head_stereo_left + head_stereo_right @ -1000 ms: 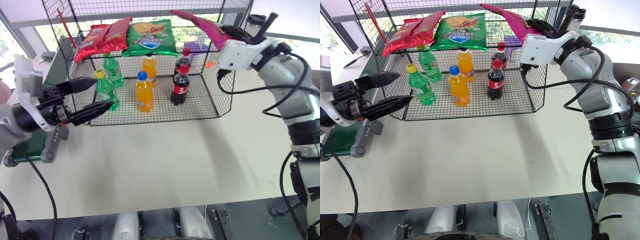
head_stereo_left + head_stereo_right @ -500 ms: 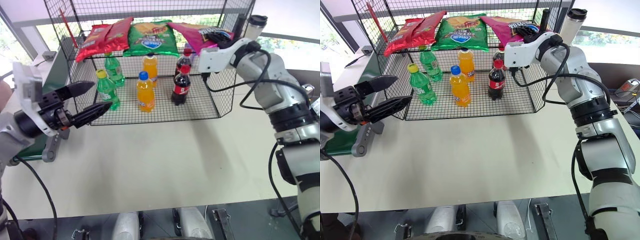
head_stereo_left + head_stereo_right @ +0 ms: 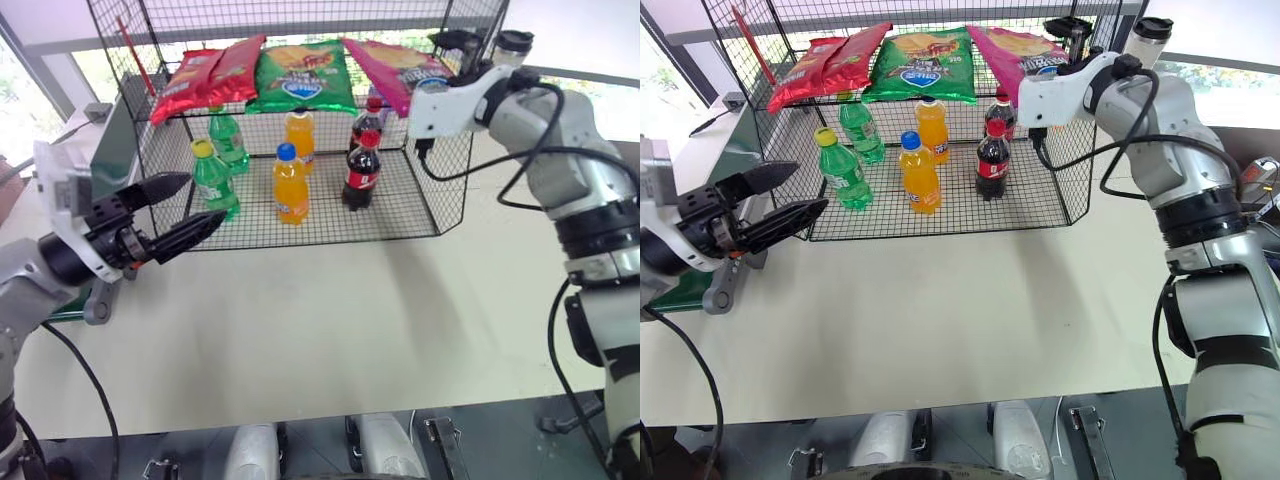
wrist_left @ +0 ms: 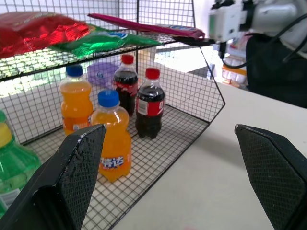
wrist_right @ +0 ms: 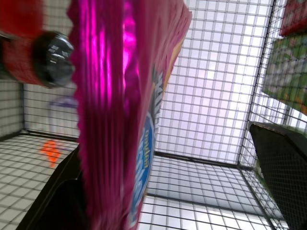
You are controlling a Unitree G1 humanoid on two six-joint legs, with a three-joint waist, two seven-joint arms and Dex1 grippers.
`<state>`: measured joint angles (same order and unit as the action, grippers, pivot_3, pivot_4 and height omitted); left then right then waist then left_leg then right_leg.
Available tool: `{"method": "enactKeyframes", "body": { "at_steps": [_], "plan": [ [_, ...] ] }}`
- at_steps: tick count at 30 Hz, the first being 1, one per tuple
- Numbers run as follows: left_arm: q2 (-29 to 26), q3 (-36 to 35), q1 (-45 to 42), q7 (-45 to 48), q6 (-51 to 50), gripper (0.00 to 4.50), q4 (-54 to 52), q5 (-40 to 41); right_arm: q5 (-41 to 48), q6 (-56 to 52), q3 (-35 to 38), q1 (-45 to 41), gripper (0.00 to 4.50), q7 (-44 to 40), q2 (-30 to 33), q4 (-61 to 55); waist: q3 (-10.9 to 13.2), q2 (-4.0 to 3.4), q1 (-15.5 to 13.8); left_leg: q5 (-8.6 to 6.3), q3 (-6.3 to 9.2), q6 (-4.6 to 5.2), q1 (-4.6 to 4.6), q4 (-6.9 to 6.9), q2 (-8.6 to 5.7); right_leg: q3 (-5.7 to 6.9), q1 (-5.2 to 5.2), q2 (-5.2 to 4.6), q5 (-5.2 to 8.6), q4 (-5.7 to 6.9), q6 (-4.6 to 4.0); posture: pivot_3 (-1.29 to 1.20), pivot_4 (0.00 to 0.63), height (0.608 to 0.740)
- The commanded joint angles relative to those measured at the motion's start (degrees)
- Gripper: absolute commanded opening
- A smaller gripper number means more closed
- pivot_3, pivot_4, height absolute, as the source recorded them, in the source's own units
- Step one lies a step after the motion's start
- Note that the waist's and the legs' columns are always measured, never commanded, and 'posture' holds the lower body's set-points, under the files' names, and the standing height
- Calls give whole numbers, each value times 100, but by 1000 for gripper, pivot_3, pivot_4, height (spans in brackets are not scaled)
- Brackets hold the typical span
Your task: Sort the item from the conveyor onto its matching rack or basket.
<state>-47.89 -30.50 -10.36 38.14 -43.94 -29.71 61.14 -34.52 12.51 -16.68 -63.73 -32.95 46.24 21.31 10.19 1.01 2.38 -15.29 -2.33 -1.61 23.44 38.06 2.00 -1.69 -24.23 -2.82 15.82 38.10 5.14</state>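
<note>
Beige surface (image 3: 330, 310) carries black wire cage (image 3: 440, 190). Pink snack bag (image 3: 392, 68) lies on cage upper shelf, beside green bag (image 3: 300, 75). Right gripper (image 3: 452, 45) fingers wide, at bag's edge. Left gripper (image 3: 185, 205) fingers wide, empty, left of cage.

Two red bags (image 3: 205, 78) lie at eleven o'clock, a green bag (image 3: 300, 76) just beside them at twelve; below stand two green bottles (image 3: 213, 177), two orange bottles (image 3: 289, 184) and two cola bottles (image 3: 361, 168). A pale tabletop (image 3: 330, 310) spreads toward six o'clock.
</note>
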Motion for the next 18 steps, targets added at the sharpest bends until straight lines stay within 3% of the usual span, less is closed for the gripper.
{"method": "enactKeyframes", "body": {
  "at_steps": [1,5,9,14,18],
  "plan": [
    [32,52,-94,-35,196,4500,-22,-70,819,106,354,16,4425,-764,141,-288,0,1,6,0,0,0,-3,0,0,0,3,0,0,0,0,0,150,740],
    [48,104,-85,5,252,4500,32,-152,1517,-72,580,179,4425,-1375,133,-576,0,1,13,0,0,0,-5,0,1,0,3,2,0,2,0,0,150,740],
    [35,61,42,-8,202,4500,-44,-142,3077,-1200,1231,711,4425,-2300,94,-1584,0,1,2,0,5,0,-4,-1,5,2,4,2,-1,3,1,0,150,740],
    [47,-47,174,-194,100,4500,-139,15,4909,-3403,2499,1143,4425,-2600,237,-2474,0,0,-56,0,9,1,0,-1,21,8,4,-4,-1,0,1,0,150,740],
    [49,71,484,-395,-56,4500,-290,21,7062,-5937,3969,1962,4425,-2503,313,-3312,-2,4,-143,-1,11,1,-7,0,22,12,15,-6,0,-2,0,0,150,740]
  ]
}}
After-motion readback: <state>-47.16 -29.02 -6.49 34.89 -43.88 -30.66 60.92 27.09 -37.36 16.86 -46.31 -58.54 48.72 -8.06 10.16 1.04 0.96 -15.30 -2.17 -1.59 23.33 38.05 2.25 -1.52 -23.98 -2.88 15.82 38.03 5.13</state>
